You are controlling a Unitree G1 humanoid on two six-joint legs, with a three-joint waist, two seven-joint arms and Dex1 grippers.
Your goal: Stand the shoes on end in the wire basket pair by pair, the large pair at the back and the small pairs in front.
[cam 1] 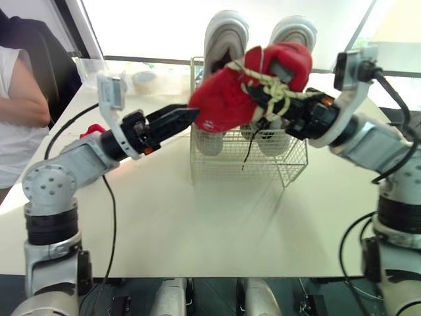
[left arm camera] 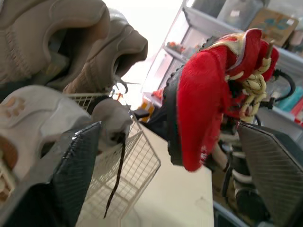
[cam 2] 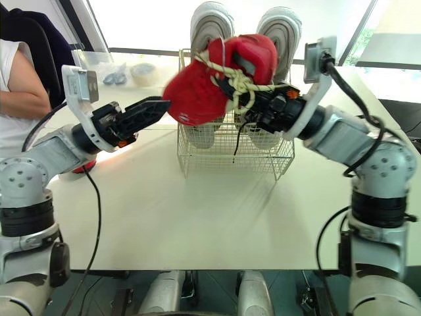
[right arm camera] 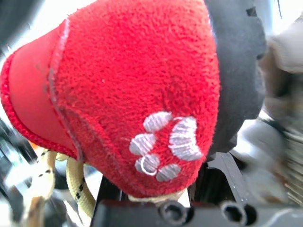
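One by one, starting leftmost: passing a person's arm (cam 1: 23, 99) beside the table's (cam 1: 197, 224) left edge; meeting the left gripper (cam 1: 189, 116), fingers (left arm camera: 71, 179) spread apart and gripping nothing, tips just beside the left end of the red shoe (cam 1: 223, 99); finding that shoe aloft above the front rim of the wire basket (cam 1: 289, 161), yellow laces (cam 1: 276, 85) knotted; seeing behind it the large grey pair (cam 1: 227, 33) standing on end at the basket's back; reaching the right gripper (cam 1: 266, 99), clamped tight on the red shoe at its laced top.

Grey shoes (cam 1: 227, 33) half behind red shoe (cam 1: 223, 99), person (cam 1: 20, 99) cut off
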